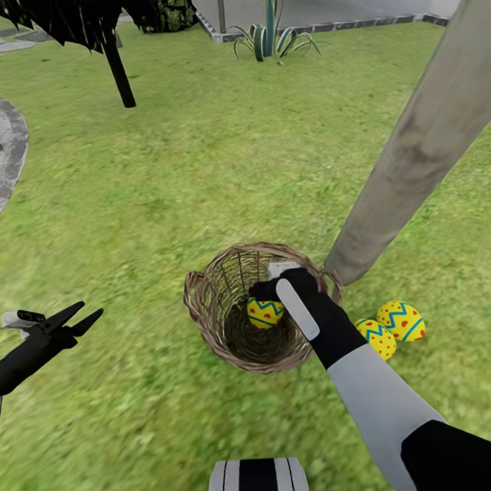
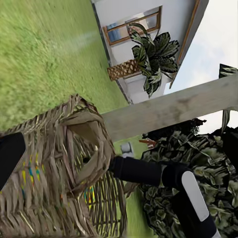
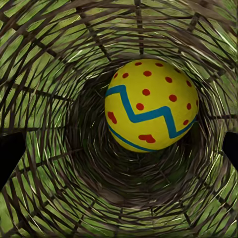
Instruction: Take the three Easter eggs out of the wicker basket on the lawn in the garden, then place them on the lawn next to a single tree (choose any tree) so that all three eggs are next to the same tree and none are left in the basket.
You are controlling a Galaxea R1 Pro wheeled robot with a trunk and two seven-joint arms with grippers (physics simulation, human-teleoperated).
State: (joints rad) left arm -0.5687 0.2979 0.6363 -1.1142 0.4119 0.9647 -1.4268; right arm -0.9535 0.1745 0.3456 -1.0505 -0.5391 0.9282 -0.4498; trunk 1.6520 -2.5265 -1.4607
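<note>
The wicker basket (image 1: 206, 309) stands on the lawn (image 1: 199, 176) at the foot of a pale grey tree trunk (image 1: 420, 135). One yellow Easter egg (image 1: 265, 313) with a blue zigzag lies inside it. My right gripper (image 1: 273, 291) reaches down into the basket. In the right wrist view its fingers (image 3: 10, 153) stand wide open at the edges, with the egg (image 3: 151, 105) ahead and untouched. Two more eggs (image 1: 376, 337) (image 1: 402, 319) lie on the grass beside the trunk. My left gripper (image 1: 82, 315) hovers open and empty to the left of the basket (image 2: 59, 163).
A thin black-trunked tree (image 1: 117, 65) stands far left, beside a grey paved patch (image 1: 3, 150). A spiky plant (image 1: 271, 39) and the house patio edge lie at the back. My base (image 1: 258, 481) sits close in front of the basket.
</note>
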